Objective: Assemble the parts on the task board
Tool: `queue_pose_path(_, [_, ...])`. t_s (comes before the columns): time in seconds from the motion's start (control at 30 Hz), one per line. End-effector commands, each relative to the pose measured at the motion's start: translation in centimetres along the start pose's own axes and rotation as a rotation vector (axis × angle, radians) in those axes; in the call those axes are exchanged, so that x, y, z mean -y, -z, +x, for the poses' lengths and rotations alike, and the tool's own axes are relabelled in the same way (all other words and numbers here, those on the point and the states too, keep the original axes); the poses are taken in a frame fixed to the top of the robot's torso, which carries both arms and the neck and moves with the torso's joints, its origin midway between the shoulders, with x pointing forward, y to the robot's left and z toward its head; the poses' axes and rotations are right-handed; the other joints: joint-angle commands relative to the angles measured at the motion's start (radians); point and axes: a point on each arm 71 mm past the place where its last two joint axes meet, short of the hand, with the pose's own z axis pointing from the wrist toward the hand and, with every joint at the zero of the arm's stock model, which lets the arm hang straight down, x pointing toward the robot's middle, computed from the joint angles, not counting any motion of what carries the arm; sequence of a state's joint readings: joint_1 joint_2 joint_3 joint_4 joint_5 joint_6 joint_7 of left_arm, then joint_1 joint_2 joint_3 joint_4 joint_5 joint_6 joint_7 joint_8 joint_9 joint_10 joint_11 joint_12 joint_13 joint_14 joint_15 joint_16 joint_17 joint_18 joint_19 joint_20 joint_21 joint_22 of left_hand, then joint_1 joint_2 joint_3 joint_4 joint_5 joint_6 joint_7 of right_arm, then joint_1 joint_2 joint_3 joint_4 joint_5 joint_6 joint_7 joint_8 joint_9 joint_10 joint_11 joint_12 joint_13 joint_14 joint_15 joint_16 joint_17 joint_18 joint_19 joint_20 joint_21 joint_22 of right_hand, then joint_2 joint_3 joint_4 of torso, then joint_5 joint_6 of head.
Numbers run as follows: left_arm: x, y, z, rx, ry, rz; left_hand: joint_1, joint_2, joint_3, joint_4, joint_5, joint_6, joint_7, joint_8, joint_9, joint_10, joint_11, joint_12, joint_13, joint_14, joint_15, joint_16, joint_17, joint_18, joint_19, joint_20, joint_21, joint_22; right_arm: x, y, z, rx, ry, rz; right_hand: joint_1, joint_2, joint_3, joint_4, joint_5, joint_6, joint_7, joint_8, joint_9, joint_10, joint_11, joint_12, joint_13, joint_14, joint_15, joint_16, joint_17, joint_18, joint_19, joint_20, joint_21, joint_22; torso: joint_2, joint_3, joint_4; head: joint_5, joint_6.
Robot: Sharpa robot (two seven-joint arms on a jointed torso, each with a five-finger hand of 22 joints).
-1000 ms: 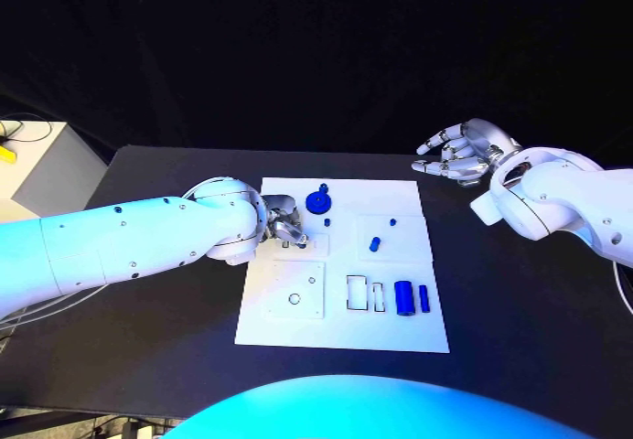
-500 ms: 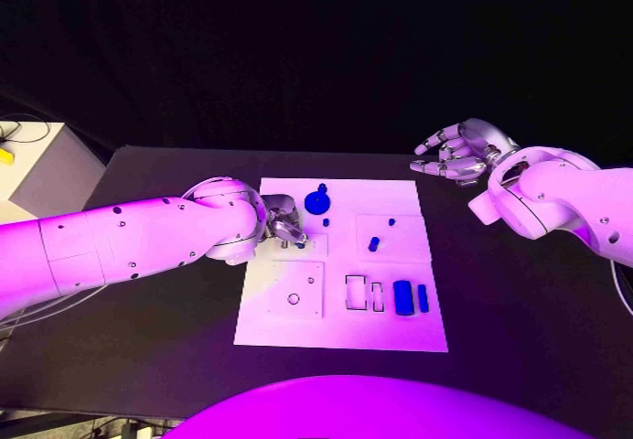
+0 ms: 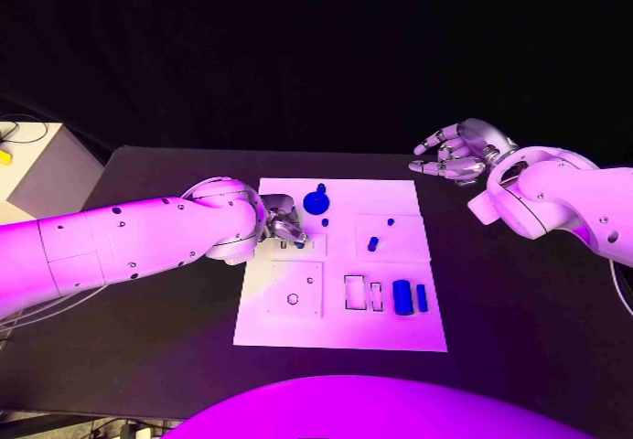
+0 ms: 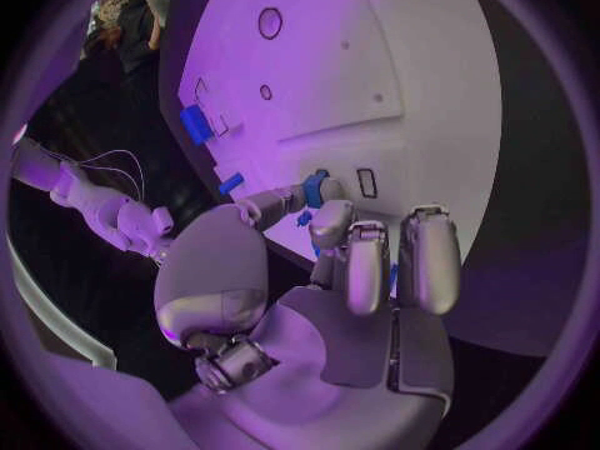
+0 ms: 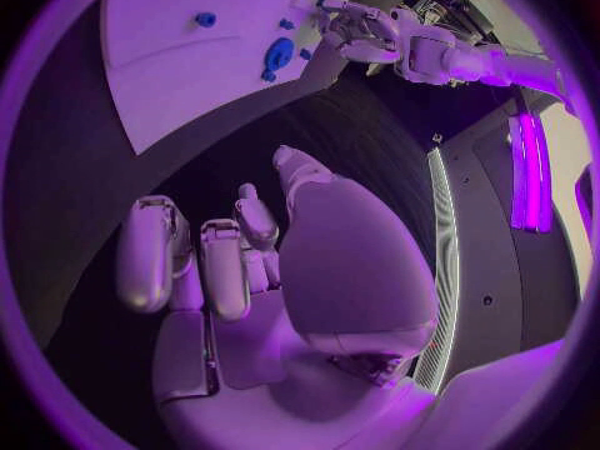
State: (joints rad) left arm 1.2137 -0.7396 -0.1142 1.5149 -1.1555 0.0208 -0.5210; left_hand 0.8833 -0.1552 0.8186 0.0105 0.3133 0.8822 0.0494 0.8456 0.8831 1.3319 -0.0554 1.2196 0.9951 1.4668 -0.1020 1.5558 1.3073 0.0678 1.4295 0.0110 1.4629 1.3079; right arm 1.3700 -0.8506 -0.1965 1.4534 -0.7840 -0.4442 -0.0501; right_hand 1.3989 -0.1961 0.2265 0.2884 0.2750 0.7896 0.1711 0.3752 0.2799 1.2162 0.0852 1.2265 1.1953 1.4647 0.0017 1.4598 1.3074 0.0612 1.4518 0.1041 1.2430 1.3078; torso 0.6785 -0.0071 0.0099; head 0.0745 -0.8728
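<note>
The white task board lies mid-table. Blue parts on it are a round knobbed piece, a small stud, a short peg and two bars. My left hand hangs over the board's far left part with its fingers curled down toward the plate. In the left wrist view its thumb and fingers meet beside a small blue piece; whether they hold it is hidden. My right hand hovers off the board's far right corner, fingers apart and empty.
Empty cut-outs show on the board: a round hole and rectangular slots. A white box stands at the table's left edge. Dark table surface stretches right of the board.
</note>
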Motion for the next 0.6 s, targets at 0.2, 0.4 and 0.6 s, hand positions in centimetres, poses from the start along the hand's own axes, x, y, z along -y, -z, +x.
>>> queue_pose_path(0.2, [0.14, -0.22, 0.75, -0.038, -0.010, 0.004, 0.008, -0.009, 0.001, -0.019, -0.005, 0.044, -0.046, -0.005, -0.001, 0.005, -0.005, 0.004, 0.003, 0.100, -0.008, 0.006, 0.250, -0.017, 0.006, -0.006, 0.003, 0.037, -0.06, 0.05, 0.13, -0.014, 0.006, -0.007, -0.010, 0.003, -0.005, -0.001, 0.004, -0.009, -0.001, -0.004, -0.001, -0.010, 0.000, -0.002, -0.001, 0.051, 0.005, -0.003, 0.097, 0.009, -0.004, 0.003, -0.005, 0.054, 0.000, -0.0003, 0.0008, -0.002, 0.000])
queue_pose_path(0.4, [0.14, -0.26, 0.75, -0.040, -0.011, 0.003, 0.005, -0.015, -0.022, -0.010, -0.006, 0.047, -0.047, -0.006, -0.002, 0.004, -0.006, 0.005, 0.005, 0.100, -0.009, 0.006, 0.250, -0.017, 0.007, -0.006, 0.004, 0.038, -0.06, 0.06, 0.12, -0.014, 0.006, -0.008, -0.010, 0.003, -0.005, -0.001, 0.004, -0.009, -0.001, -0.004, -0.001, -0.010, 0.000, -0.002, -0.001, 0.051, 0.005, -0.003, 0.097, 0.009, -0.004, 0.003, -0.005, 0.054, -0.001, -0.0002, 0.0009, -0.002, 0.000])
queue_pose_path(0.6, [0.16, -0.28, 0.76, -0.042, -0.013, 0.003, 0.005, -0.018, -0.030, -0.008, -0.007, 0.048, -0.048, -0.006, -0.002, 0.005, -0.006, 0.006, 0.006, 0.100, -0.009, 0.007, 0.252, -0.018, 0.008, -0.007, 0.004, 0.039, -0.06, 0.07, 0.12, -0.014, 0.006, -0.008, -0.010, 0.003, -0.005, -0.001, 0.004, -0.009, -0.001, -0.004, -0.001, -0.010, 0.000, -0.002, -0.001, 0.051, 0.005, -0.003, 0.097, 0.009, -0.004, 0.003, -0.005, 0.054, -0.001, 0.0000, 0.0006, -0.002, 0.000])
